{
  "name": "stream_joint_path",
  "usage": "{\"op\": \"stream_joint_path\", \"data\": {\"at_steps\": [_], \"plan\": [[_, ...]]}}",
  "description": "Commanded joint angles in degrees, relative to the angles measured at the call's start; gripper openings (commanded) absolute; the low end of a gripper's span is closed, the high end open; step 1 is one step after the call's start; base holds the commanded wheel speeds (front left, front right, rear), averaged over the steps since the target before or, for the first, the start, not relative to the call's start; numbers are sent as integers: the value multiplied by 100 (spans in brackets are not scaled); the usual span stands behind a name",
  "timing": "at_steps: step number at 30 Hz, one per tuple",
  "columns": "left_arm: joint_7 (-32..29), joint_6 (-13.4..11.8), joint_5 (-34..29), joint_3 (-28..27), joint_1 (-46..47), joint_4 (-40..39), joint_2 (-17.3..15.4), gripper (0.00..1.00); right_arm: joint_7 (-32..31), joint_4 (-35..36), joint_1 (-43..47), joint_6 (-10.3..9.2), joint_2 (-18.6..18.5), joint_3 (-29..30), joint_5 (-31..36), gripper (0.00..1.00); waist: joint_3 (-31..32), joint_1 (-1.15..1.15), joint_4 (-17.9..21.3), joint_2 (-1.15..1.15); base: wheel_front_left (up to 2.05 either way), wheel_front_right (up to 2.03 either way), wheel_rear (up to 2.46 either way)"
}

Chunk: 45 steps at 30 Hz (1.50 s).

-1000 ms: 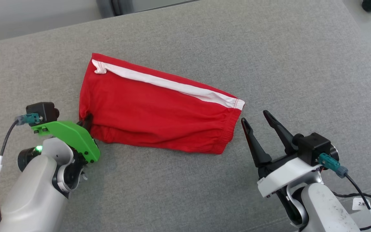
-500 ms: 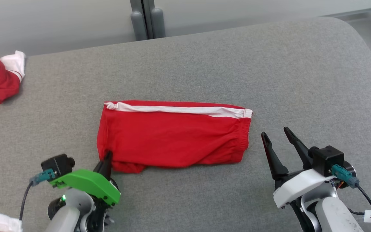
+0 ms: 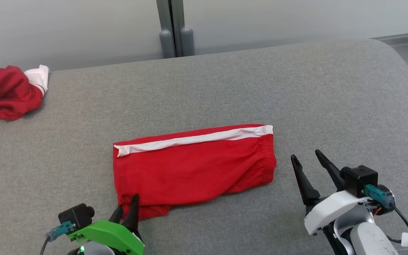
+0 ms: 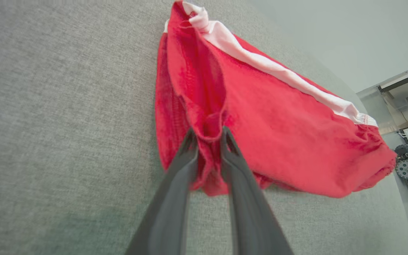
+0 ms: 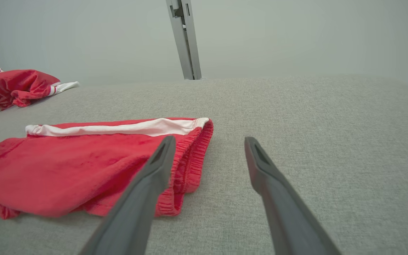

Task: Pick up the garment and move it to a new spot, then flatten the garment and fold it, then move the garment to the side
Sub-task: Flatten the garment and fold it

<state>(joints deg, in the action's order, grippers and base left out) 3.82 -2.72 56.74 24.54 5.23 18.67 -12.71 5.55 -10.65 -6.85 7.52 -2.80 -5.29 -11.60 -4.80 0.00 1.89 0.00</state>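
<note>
Red shorts [image 3: 193, 166] folded on grey table [image 3: 296, 88], pale wall [image 3: 83, 28] behind

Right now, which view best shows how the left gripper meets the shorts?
The left wrist view: a fold of the shorts lies between the fingers of the left gripper. The head view gives the gripper small at the shorts' near corner. The right wrist view gives the shorts well, but of the gripper a dark speck at most.
</note>
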Motion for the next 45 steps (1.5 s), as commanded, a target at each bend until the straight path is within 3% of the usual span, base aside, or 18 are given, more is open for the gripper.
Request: {"op": "stream_joint_path", "data": {"at_steps": [1, 13, 18, 26, 37, 43, 44, 45], "plan": [[144, 26, -134, 9, 32, -28, -75, 100, -24, -26, -39, -6, -19, 22, 17, 100, -14, 0, 6, 0, 0, 0, 0], [1131, 96, -1331, -297, 301, -424, -224, 100, -262, -245, -392, -6, -17, 31, 128, 100, -17, 0, -78, 0, 0, 0, 0], [1129, 304, -1999, -741, 114, -818, 111, 100, -656, -501, -774, -6, -17, -85, 226, 100, -33, 0, -186, 0, 0, 0, 0], [1131, 601, -2638, -1161, -112, -751, 582, 100, -1465, -1195, -1312, -6, -16, -278, 327, 100, -75, 0, -501, 0, 0, 0, 0], [1132, 828, -3073, -1645, -300, -570, 818, 100, -1869, -1945, -1377, -6, -22, 196, 657, 100, -153, 0, -846, 0, 0, 0, 0], [1132, 905, -3179, -1787, -353, -512, 899, 100, -2073, -2293, -1395, -6, -22, 74, 167, 100, -172, 0, -876, 0, 0, 0, 0], [1132, 919, -3186, -1770, -357, -476, 910, 100, -2094, -2348, -1421, -6, -22, 21, 127, 97, -174, 0, -870, 0, 0, 0, 0], [1132, 932, -3206, -1761, -344, -451, 917, 100, -2113, -2415, -1454, -6, -22, -44, 84, 64, -176, 0, -862, 0, 0, 0, 0]]}}
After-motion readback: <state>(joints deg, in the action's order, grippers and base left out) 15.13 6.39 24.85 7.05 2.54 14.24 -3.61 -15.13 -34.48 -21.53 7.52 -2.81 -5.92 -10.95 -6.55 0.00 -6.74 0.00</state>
